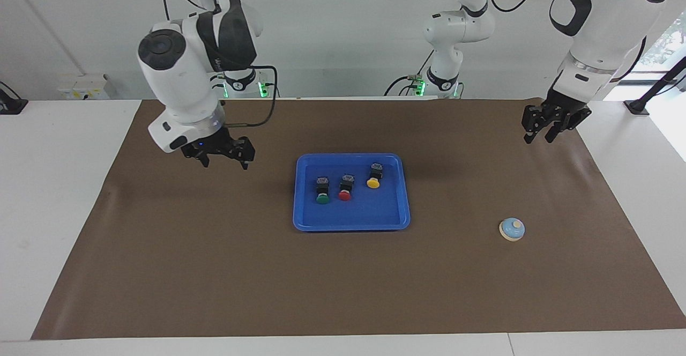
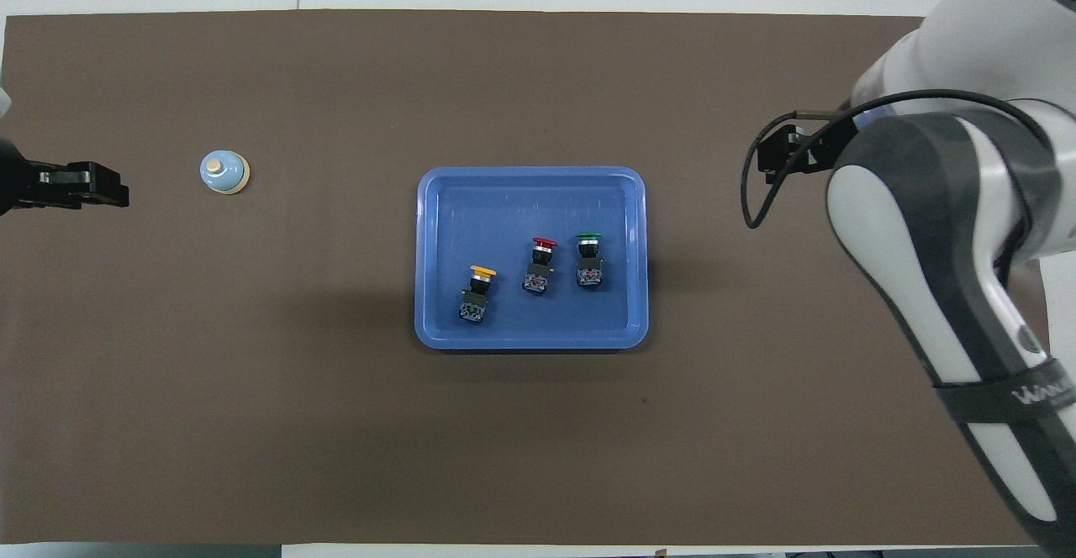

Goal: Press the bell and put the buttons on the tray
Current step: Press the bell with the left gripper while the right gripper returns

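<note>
At the left arm's end of the counter (image 1: 80, 131) we see the bell (image 1: 512, 229) sitting alone on the brown mat (image 1: 214, 281), untouched, well apart from the tray (image 1: 303, 222). The left gripper (image 1: 541, 136) hangs in the air over the mat between the bell and the robots; its fingers are parted, though we cannot tell whether they are drawing together, and they grasp nothing.

We judge the risk to lie in the press. The bell is small, low and domed, with a little knob at its crown; if we come down off centre, the fingers may slide off the dome and push the bell across the mat instead of ringing it. Parted fingers could straddle the knob and miss it.

The bell has a light blue top, a cream rim at its base and a cream knob. It stands upright.

In the tray lie the three buttons, each on its side, cap pointing away from the robots: the green button (image 1: 322, 191), the red button (image 1: 345, 188) and the yellow button (image 1: 374, 176), in a loose row, none touching. That part looks finished to us.

The right gripper (image 1: 221, 153) moves over the mat toward the right arm's end, fingers released and empty.
</note>
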Controlling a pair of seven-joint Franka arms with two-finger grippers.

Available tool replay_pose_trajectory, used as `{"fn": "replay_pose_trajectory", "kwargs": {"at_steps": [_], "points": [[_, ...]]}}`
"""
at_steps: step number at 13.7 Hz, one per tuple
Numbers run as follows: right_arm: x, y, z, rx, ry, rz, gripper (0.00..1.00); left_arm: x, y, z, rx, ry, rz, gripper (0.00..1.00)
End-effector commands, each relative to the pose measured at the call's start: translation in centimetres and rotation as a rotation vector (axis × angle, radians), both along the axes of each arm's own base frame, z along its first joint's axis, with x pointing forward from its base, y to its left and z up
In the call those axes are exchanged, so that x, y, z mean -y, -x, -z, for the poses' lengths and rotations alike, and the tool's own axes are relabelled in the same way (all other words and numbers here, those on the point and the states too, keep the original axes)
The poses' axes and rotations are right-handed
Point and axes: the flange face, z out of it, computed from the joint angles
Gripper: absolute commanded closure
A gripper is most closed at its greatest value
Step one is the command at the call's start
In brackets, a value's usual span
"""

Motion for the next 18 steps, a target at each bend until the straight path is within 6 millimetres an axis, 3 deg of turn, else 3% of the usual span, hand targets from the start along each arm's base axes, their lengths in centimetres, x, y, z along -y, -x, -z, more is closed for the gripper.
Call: {"fn": "replay_pose_trajectory", "kwargs": {"at_steps": [1,4,5,7,9,16,18], "points": [[3.6,2.3,-3.3,-0.009,-0.014,-0.059,0.0,-0.2,-2.8,5.3,-0.005,0.009,-0.02,1.0],[5.9,7.0,-8.5,-0.036,-0.009,-0.054,0.0,-0.5,-6.5,12.0,0.021,-0.013,-0.058,1.0],[6.6,8.2,-9.8,-0.041,-0.009,-0.045,0.0,-0.6,-7.0,13.0,0.018,-0.014,-0.059,1.0],[7.4,9.1,-10.9,-0.04,-0.014,-0.064,0.0,-0.5,-7.7,15.0,-0.007,-0.013,-0.058,1.0],[8.1,9.0,-10.9,-0.034,-0.011,-0.057,0.0,-0.7,-9.7,17.8,-0.028,-0.014,-0.063,1.0],[8.2,8.7,-11.1,-0.007,-0.006,-0.065,0.0,-0.9,-11.6,21.6,-0.037,-0.027,-0.075,1.0],[8.2,8.7,-11.1,-0.008,-0.005,-0.066,0.0,-1.0,-11.6,21.6,-0.037,-0.028,-0.075,1.0]]}}
